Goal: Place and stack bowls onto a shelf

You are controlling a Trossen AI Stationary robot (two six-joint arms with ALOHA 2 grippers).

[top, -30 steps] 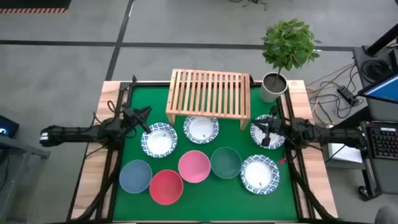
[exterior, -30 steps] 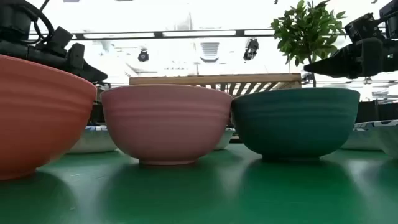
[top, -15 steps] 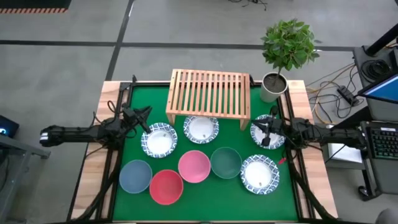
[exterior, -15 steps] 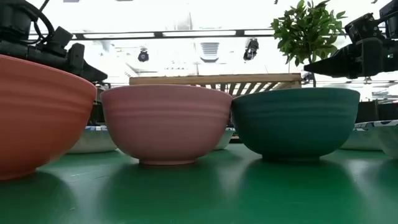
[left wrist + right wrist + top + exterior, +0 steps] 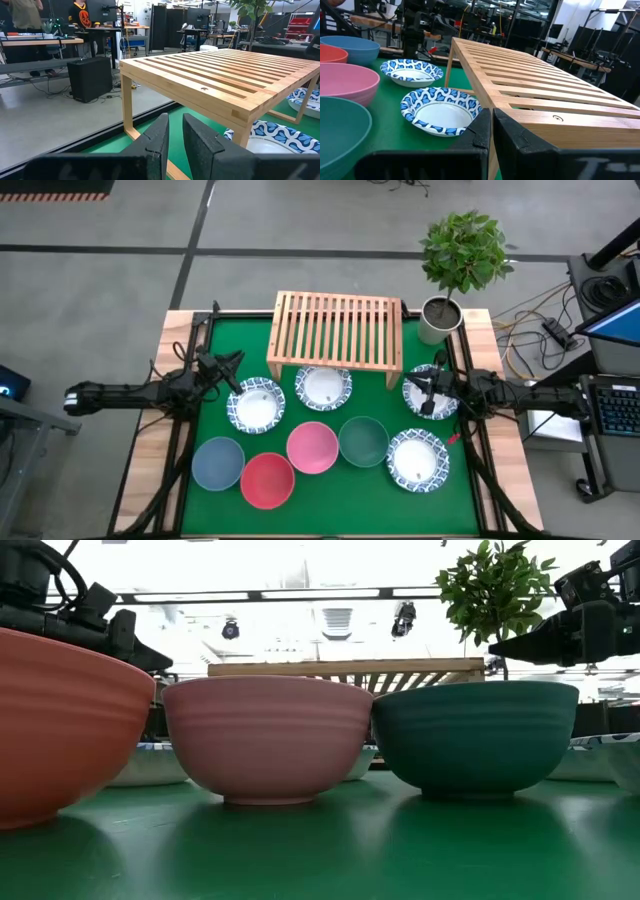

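Green mat [image 5: 310, 480] on a wood-edged table, lab desks behind. Shelf [image 5: 336, 330] sits bare at the back, all eight bowls [image 5: 312, 446] in front. Left gripper [image 5: 228, 366] has a slim gap, holding nothing; right gripper [image 5: 412, 392] is pressed together, both beside the shelf's front corners.

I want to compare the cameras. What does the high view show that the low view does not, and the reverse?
Only the high view shows the blue-grey bowl and the plant pot. Only the low view shows the ceiling lights of the room behind. Both show the pink bowl, dark green bowl, red bowl and shelf.
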